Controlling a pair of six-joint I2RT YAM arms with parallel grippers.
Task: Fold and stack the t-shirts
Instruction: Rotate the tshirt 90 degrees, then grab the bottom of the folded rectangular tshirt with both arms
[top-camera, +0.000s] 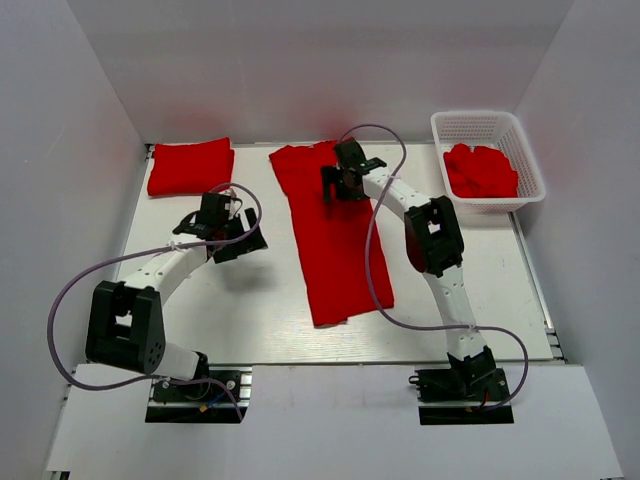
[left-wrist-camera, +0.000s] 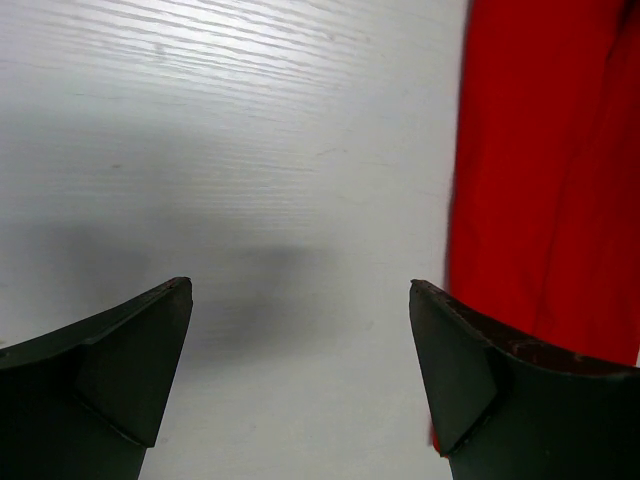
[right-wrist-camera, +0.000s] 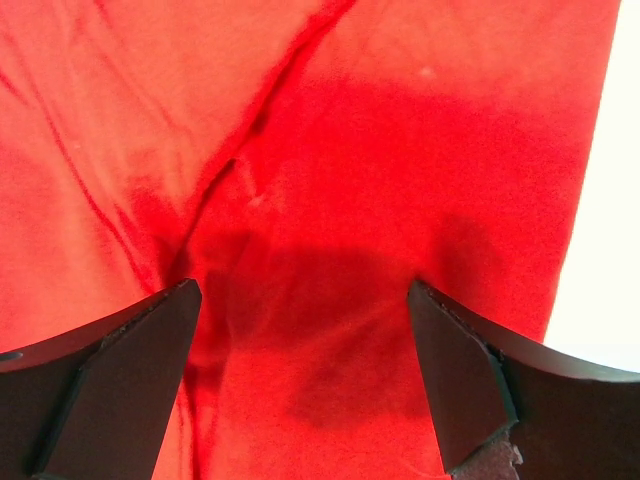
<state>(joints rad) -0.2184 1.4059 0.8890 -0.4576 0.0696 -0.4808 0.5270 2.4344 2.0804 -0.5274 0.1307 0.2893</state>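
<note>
Red is your landmark: the long shirt (top-camera: 333, 240), folded to a narrow band, lies flat down the middle of the white table (top-camera: 230, 320). Its near end points toward your arms' bases and its far end reaches the back wall. Place everything else from it.

Nearest you, left of the long shirt and about level with its middle, your left gripper (top-camera: 242, 243) hangs over bare table. Its jaws are spread wide with nothing between them. In its wrist view the fingers (left-wrist-camera: 120, 370) frame white wood grain, and the shirt's left edge runs down just past the right finger. The gripper is beside the cloth, not over it. That finger doesn't touch the cloth.

Farther on, your right gripper (top-camera: 335, 185) sits over the long shirt's far part. Its jaws also stand wide apart, released, gripping nothing. Its wrist view shows creased red cloth filling the gap between the fingers (right-wrist-camera: 110, 380), with the gripper's shadow on it. A strip of table shows at the right edge of that view.

Farthest, left of the long shirt's far end and well apart from it, a folded shirt (top-camera: 190, 167) lies as a neat rectangle. Right of the far end, also well apart, a white lattice basket (top-camera: 478, 128) holds crumpled shirts (top-camera: 480, 170).
</note>
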